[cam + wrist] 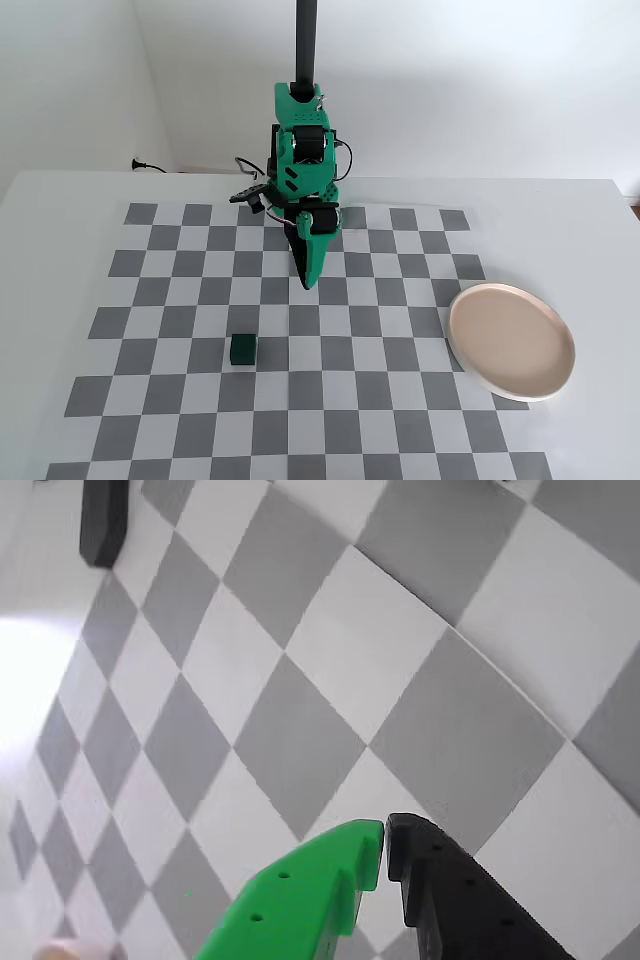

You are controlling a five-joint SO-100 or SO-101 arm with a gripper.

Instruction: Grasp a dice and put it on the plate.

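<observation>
Hovering our gripper (305,283) mid-board, tips together, empty | dice (242,349) toward board's front-left | plate (511,340) at right edge | risk: descending unopened, we'd knock the dice.

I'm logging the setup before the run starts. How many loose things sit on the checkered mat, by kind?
Dice: 1
Plate: 1
Total: 2
The end effector holds neither.
</observation>
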